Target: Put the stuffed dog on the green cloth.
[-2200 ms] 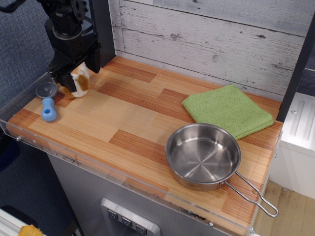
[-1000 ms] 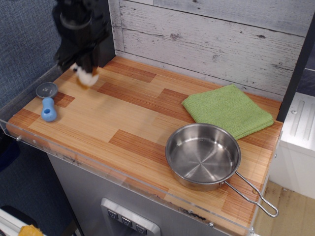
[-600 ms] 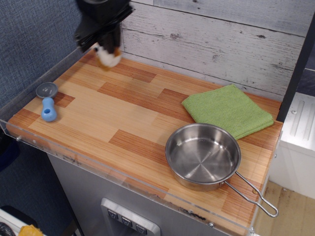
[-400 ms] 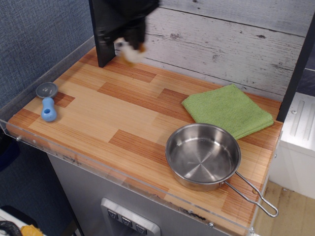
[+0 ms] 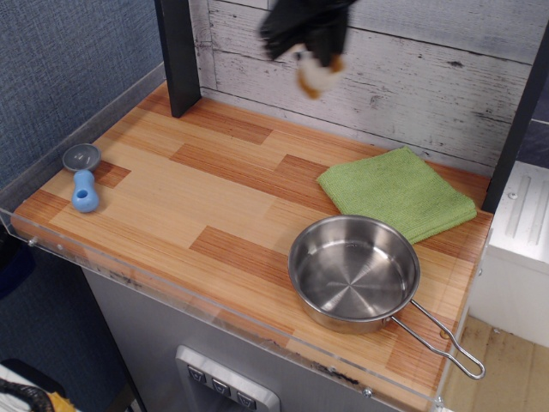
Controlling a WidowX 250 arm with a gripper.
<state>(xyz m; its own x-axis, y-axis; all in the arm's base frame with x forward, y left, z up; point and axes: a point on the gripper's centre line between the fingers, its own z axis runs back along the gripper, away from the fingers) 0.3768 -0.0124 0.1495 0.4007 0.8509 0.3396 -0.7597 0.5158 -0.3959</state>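
Gripper [image 5: 310, 53], blurred at top centre, clamps the stuffed dog [image 5: 316, 75] in mid-air w/ nothing betw it & the green cloth [image 5: 396, 192] at centre right; steel pan [image 5: 353, 272] touches cloth's lower edge, blue-handled scoop [image 5: 83, 176] far left

Gripper [image 5: 313, 51] seen at top centre of frame, blurred, clamped on stuffed dog [image 5: 316, 75], held high above surface [image 5: 214, 206]. Green cloth [image 5: 396, 193] laid flat right of centre. Steel pan [image 5: 354, 272] placed lower right, overlapping cloth's near edge. Blue-handled scoop [image 5: 82, 176] left at left edge.
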